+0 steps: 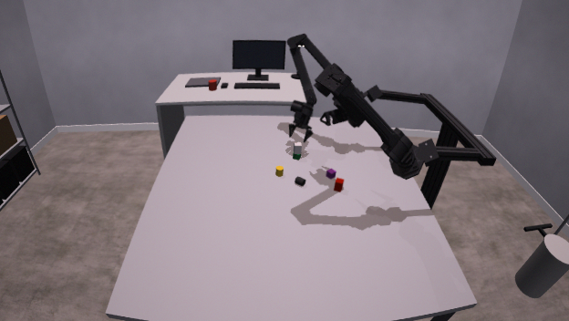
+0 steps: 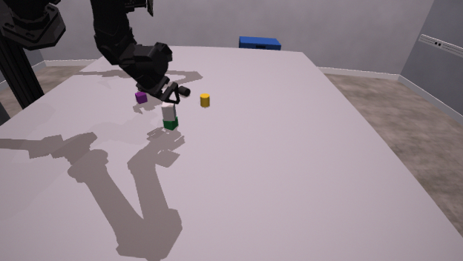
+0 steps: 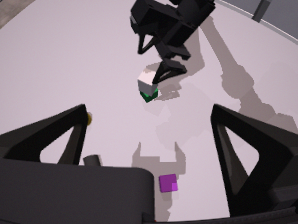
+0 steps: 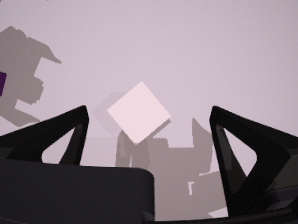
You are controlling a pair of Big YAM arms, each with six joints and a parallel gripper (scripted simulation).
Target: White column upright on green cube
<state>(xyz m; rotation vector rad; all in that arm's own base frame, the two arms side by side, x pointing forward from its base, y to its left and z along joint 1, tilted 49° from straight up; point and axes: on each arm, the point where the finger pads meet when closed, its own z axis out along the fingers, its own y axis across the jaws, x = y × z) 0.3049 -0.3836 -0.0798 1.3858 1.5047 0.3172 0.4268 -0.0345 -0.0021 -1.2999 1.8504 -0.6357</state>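
The white column (image 1: 297,148) stands upright on the green cube (image 1: 296,156) near the middle of the table; both also show in the exterior view, the column (image 2: 168,111) on the cube (image 2: 171,123). My right gripper (image 1: 300,135) hovers just above the column, open and empty, clear of it. The right wrist view looks down on the column's white top (image 4: 139,112) between the open fingers. My left gripper (image 1: 333,118) is open and empty, raised well to the side. The left wrist view shows the stack (image 3: 147,88) under the right gripper (image 3: 156,63).
A yellow cylinder (image 1: 279,170), a black cylinder (image 1: 299,181), a purple cube (image 1: 331,173) and a red block (image 1: 338,184) lie in front of the stack. A desk with a monitor (image 1: 258,55) stands behind the table. A blue box (image 2: 260,42) sits beyond the far edge.
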